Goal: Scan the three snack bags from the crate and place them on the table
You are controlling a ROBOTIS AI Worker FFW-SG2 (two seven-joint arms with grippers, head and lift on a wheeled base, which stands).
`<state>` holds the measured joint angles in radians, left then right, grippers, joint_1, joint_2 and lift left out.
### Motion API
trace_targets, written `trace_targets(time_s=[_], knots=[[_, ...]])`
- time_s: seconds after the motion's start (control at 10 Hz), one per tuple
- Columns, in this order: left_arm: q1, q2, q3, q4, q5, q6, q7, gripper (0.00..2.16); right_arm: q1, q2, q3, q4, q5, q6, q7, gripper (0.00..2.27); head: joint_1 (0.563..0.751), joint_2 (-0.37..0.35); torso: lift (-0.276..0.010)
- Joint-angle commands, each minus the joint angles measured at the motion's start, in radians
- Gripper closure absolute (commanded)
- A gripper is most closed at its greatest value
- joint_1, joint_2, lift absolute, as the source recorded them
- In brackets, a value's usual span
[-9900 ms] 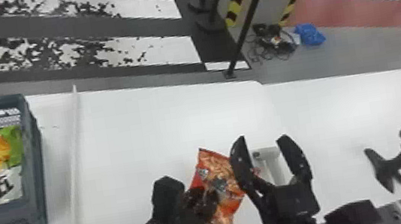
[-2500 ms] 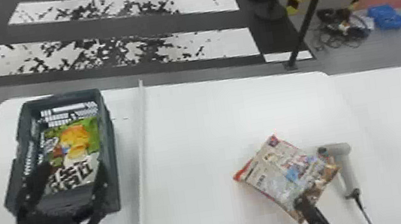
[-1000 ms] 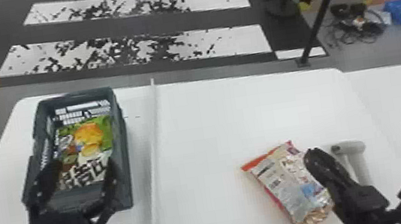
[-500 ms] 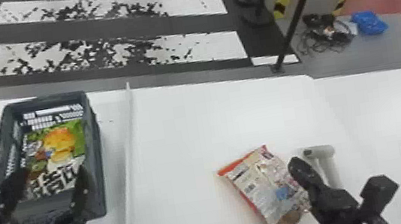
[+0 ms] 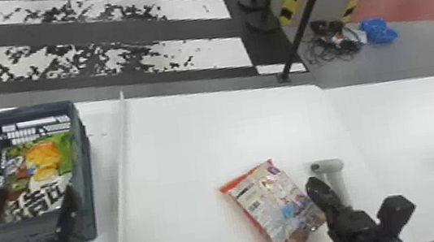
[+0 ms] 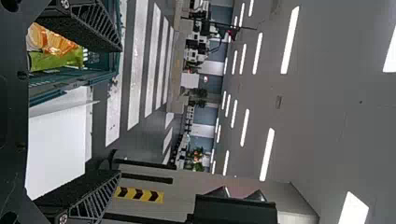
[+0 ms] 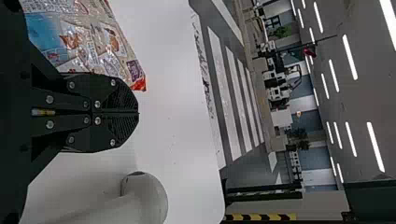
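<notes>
"Crate [image 5: 89,166], head view, 9 o'clock, green-and-orange snack bag [image 5: 46,168] inside. Left gripper [image 5: 36,193]?"
"Open, empty, at crate's near end. Red-edged snack bag [image 5: 274,208]: lying on worktop [image 5: 176,157], 5 o'clock."
"Right gripper [image 5: 312,183]?"
"Closed, nothing gripped, between 4 and 5 o'clock, just beside that bag. White scanner [image 5: 332,167]: 4 o'clock, just beyond."

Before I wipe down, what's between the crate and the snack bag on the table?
In the head view, a long, thin, pale strip lies along the table between the crate and that snack bag.
</notes>
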<state>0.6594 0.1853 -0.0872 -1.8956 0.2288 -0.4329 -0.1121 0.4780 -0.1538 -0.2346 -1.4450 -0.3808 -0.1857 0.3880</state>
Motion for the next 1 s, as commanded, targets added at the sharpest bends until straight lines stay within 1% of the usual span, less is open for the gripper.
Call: trace_targets(time_s=[0.0, 0.2, 0.4, 0.7, 0.9], knots=[[0.0, -0.001, -0.002, -0.003, -0.002, 0.0, 0.0, 0.07, -0.001, -0.001, 0.003, 0.031, 0.003, -0.033, 0.002, 2.22, 0.695, -0.245, -0.037], [0.0, -0.003, -0.006, -0.007, -0.002, 0.0, 0.0, 0.07, -0.001, -0.001, 0.009, 0.08, 0.013, -0.082, 0.003, 2.22, 0.695, -0.253, -0.037], [0.0, -0.003, -0.013, -0.01, 0.0, 0.0, 0.009, 0.07, 0.002, -0.001, 0.014, 0.112, 0.013, -0.125, 0.009, 2.22, 0.695, -0.262, -0.037], [0.006, -0.004, -0.017, -0.026, 0.014, 0.006, 0.043, 0.07, 0.047, 0.002, 0.015, 0.124, -0.006, -0.186, 0.017, 2.22, 0.695, -0.264, -0.037], [0.009, -0.006, -0.017, -0.025, 0.015, 0.006, 0.049, 0.07, 0.087, 0.005, 0.018, 0.123, -0.049, -0.214, 0.043, 2.22, 0.695, -0.269, -0.037]])
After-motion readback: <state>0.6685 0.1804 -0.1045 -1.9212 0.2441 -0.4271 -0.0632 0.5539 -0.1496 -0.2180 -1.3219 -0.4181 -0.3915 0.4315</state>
